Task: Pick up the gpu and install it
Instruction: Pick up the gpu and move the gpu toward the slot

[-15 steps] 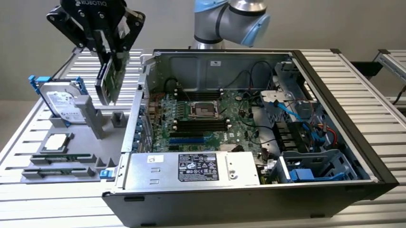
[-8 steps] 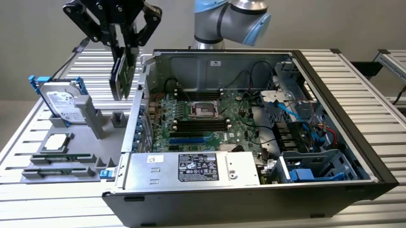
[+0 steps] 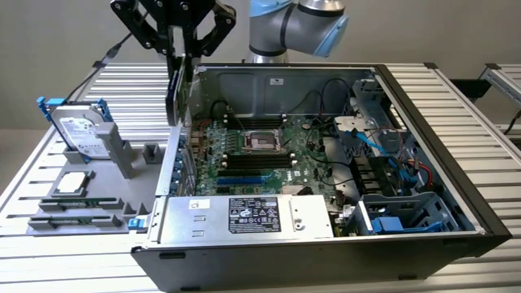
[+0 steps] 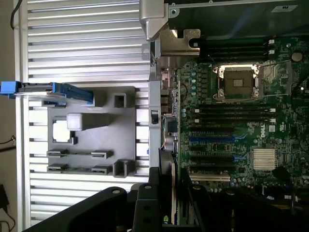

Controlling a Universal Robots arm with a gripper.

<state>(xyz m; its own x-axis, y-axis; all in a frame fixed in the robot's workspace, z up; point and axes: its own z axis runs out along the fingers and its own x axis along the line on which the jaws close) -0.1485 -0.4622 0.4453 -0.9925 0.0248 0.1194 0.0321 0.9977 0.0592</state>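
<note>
- Hard drive (image 3: pixel 77 129) stands in the grey holder (image 3: pixel 121 149) at the exterior view's left.
- Gripper (image 3: pixel 176 58), upper left of centre, is clenched on the gpu (image 3: pixel 172 97), which hangs upright at the case's left edge.
- Open computer case (image 3: pixel 244 82) sits from centre to right.

Cropped at 12 o'clock edge of exterior view: upper linkage of claw (image 3: pixel 180 58), most of robot arm (image 3: pixel 297 24).
Hidden inside claw's pinch: top edge of gpu (image 3: pixel 173 94); card edge-on, faces not readable.
Too small to read: label print on power supply (image 3: pixel 252 215) and on hard drive (image 3: pixel 80 131).
Cropped at 3 o'clock: second bench (image 3: pixel 503 79).
Cropped at 6 o'clock: front of computer case (image 3: pixel 326 265).
Wrist view: motherboard (image 4: pixel 231 121) cut by frame edge; far end of gpu hard to separate from case wall.
</note>
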